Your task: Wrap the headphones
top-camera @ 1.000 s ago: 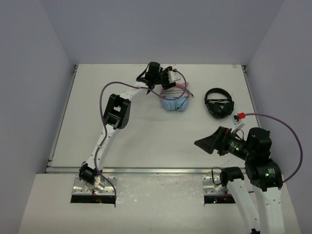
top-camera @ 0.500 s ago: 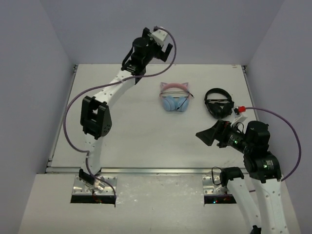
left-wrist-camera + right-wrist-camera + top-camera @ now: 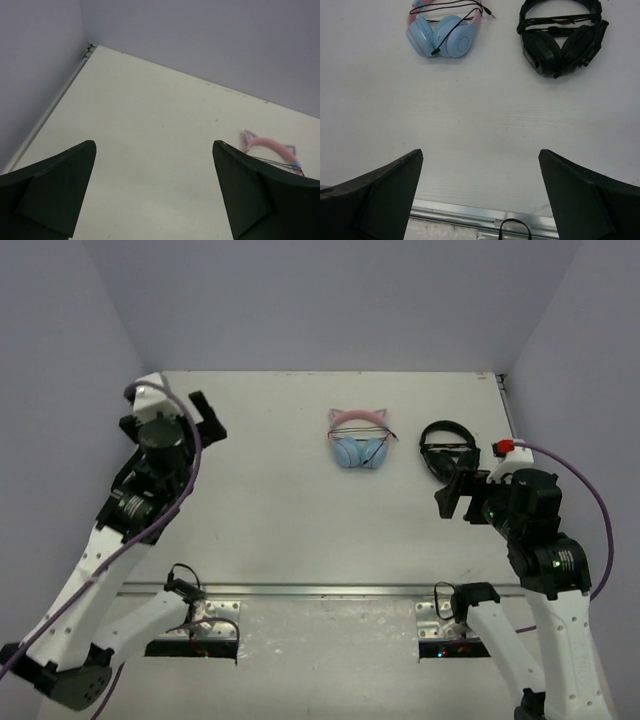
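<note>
The headphones (image 3: 358, 440), with light blue earcups, a pink cat-ear headband and a thin black cable laid across them, lie flat on the white table (image 3: 280, 500) at the back middle. They show again in the right wrist view (image 3: 442, 35), and only the headband (image 3: 270, 145) shows in the left wrist view. My left gripper (image 3: 207, 417) hangs open far to their left, nothing between its fingers (image 3: 60, 185). On the right, well short of them, my right gripper (image 3: 450, 498) is open and empty too (image 3: 480, 152).
All-black headphones (image 3: 448, 452) lie just right of the blue pair, seen also from the right wrist (image 3: 560, 37). Lilac walls close the table on three sides. A metal rail (image 3: 320, 590) runs along the near edge.
My left gripper opened, let go of the headphones and swung back from them to the far left. The right arm moved forward and turned toward the table. The headphones stay in place.
</note>
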`<act>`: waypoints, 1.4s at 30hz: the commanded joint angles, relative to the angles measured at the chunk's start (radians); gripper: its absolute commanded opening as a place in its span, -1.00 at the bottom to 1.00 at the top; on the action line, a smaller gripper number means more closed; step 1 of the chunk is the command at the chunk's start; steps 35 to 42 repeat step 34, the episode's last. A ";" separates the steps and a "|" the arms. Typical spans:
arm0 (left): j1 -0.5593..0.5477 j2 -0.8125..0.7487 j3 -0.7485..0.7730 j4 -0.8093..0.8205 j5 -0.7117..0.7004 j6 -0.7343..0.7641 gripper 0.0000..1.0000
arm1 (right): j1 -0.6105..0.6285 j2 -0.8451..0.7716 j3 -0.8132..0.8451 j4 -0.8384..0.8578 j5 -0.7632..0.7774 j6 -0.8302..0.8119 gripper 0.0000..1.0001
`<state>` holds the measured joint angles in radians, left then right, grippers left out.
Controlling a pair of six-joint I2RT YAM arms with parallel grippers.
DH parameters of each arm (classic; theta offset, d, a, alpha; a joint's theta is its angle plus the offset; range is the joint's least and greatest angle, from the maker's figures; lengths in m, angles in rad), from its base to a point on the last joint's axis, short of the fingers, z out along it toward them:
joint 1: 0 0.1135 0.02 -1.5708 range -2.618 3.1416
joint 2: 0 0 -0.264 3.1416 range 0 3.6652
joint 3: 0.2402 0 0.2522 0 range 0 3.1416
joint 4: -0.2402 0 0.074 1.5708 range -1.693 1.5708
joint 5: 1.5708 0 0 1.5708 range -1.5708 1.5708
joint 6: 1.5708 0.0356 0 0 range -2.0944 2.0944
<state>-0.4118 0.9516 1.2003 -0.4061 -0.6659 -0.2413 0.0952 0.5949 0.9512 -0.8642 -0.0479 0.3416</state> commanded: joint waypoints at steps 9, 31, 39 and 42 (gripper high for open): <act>0.002 -0.678 -0.376 -0.199 0.000 -0.007 1.00 | 0.044 -0.161 -0.100 0.001 0.118 -0.102 0.98; 0.002 -0.791 -0.446 -0.183 0.117 -0.062 1.00 | 0.124 -0.242 -0.026 -0.096 0.235 -0.139 0.98; 0.002 -0.787 -0.446 -0.183 0.115 -0.064 1.00 | 0.124 -0.234 -0.020 -0.095 0.234 -0.141 0.98; 0.002 -0.787 -0.446 -0.183 0.115 -0.064 1.00 | 0.124 -0.234 -0.020 -0.095 0.234 -0.141 0.98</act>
